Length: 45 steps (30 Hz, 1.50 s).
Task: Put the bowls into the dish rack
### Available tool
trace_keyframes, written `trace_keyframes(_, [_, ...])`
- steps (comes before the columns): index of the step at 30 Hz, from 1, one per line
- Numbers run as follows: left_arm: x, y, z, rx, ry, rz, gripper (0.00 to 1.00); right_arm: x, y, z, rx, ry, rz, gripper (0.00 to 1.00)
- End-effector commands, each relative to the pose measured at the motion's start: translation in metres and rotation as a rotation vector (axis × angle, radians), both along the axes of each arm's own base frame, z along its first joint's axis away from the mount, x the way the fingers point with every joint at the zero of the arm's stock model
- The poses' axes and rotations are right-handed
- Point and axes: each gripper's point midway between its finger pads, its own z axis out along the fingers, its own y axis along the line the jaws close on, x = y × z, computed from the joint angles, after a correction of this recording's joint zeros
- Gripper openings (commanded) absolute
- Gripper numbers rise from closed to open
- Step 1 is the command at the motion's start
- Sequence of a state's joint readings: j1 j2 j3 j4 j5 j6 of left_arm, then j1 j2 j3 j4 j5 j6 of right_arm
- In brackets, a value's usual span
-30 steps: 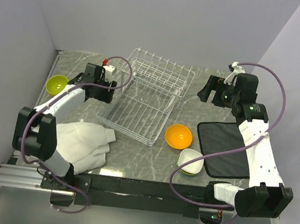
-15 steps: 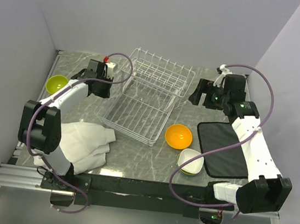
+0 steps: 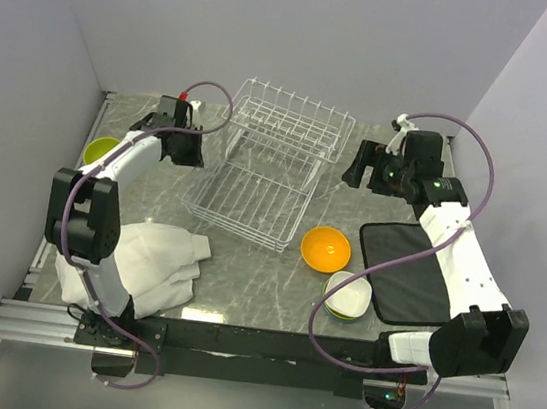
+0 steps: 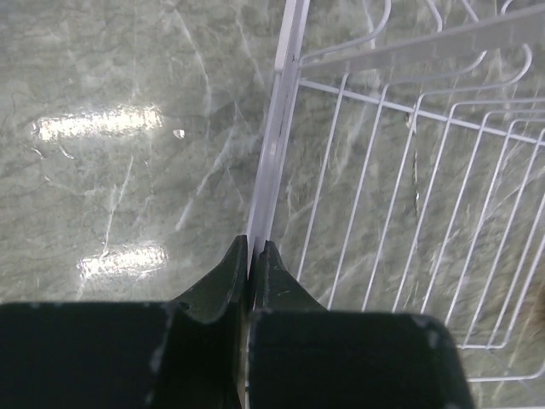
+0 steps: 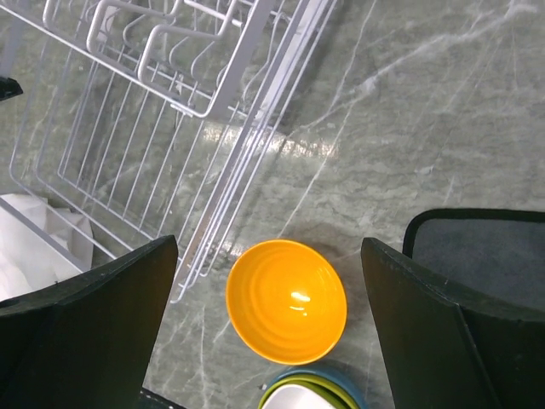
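Left wrist view: my left end effector [image 4: 254, 251] is clamping the thin white rim wire of the dish rack [image 4: 409, 170]. Its two dark fingers are pressing together on the wire, with bare desk [image 4: 111, 170] at the left of the frame and the rack's grid at the right.

Top external view: the same grip is showing at the left edge of the dish rack [image 3: 262, 178], which is lying empty at the centre of the frame. My right end effector [image 3: 354, 165] is hovering at the rack's upper right, jaws standing wide apart and holding nothing.

Right wrist view: the orange bowl [image 5: 286, 300] is sitting on the desk just beside the rack's corner, and the stacked bowls [image 5: 311, 396] are peeking in at the bottom edge. A lime bowl [image 3: 102, 150] is lying at the far left of the top external view, partly hidden by my left arm.

Hazards, as I am judging them:
- The wire is narrow and smooth, so any pull may be letting it slide out of my fingers.
- I am holding one edge only, so a drag may be pivoting or tilting the rack rather than shifting it squarely.
- A rack swinging toward the lower right of the frame would be knocking the orange bowl, and perhaps the stack beyond it, toward the dark mat [image 3: 411, 273].
- My left arm is crowding the lime bowl and could be nudging it.
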<state>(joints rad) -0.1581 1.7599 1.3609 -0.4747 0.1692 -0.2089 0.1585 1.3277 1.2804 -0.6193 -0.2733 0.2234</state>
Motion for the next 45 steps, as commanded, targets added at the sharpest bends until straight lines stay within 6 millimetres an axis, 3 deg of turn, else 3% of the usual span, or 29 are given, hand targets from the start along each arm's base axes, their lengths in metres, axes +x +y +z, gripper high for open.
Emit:
trace_keyframes(1, [0.040, 0.020, 0.039, -0.099, -0.119, 0.199, 0.01, 0.013, -0.001, 0.030, -0.001, -0.095, -0.014, 0.96])
trace_keyframes(7, [0.034, 0.009, 0.026, -0.194, -0.070, 0.265, 0.01, 0.018, -0.004, 0.031, -0.016, -0.103, -0.021, 0.96])
trace_keyframes(19, [0.059, -0.017, 0.030, -0.263, -0.071, 0.284, 0.01, 0.023, -0.009, 0.033, -0.045, -0.123, -0.036, 0.97])
trace_keyframes(29, [0.051, -0.069, 0.031, -0.267, -0.074, 0.167, 0.01, 0.020, -0.011, 0.030, -0.061, -0.130, -0.033, 0.97])
trace_keyframes(35, [0.051, -0.072, 0.029, -0.239, -0.088, 0.134, 0.01, 0.014, -0.013, 0.026, -0.067, -0.132, -0.034, 0.97])
trace_keyframes(45, [0.050, -0.078, 0.008, -0.085, -0.122, 0.010, 0.01, 0.001, -0.016, 0.013, -0.074, -0.122, -0.035, 0.97])
